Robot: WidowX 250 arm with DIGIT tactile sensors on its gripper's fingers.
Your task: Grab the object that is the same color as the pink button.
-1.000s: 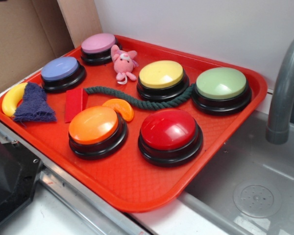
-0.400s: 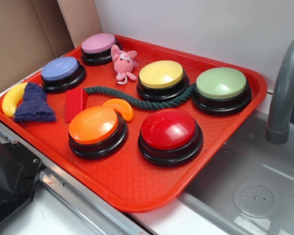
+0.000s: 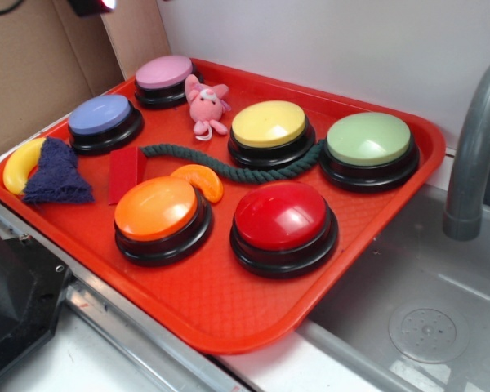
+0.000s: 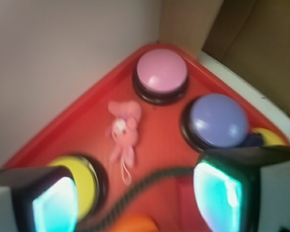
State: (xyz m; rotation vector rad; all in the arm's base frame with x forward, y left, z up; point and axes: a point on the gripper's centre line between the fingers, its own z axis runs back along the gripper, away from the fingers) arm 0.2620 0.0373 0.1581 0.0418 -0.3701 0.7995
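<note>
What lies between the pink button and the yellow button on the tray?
The pink plush toy lies between the pink button and the yellow button, touching neither. The exterior view shows it plainly; the wrist view agrees.

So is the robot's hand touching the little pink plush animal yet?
Apart. In the wrist view the hand hangs open above the tray, and the pink plush animal lies well beyond its two fingertips, with bare red tray around it.

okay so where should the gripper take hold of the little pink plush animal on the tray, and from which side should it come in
Probably from straight above, closing across the body of the pink plush animal just below its head. It lies flat on the red tray between the pink button and yellow button, leaving little room for a side approach. The gripper is open.
</note>
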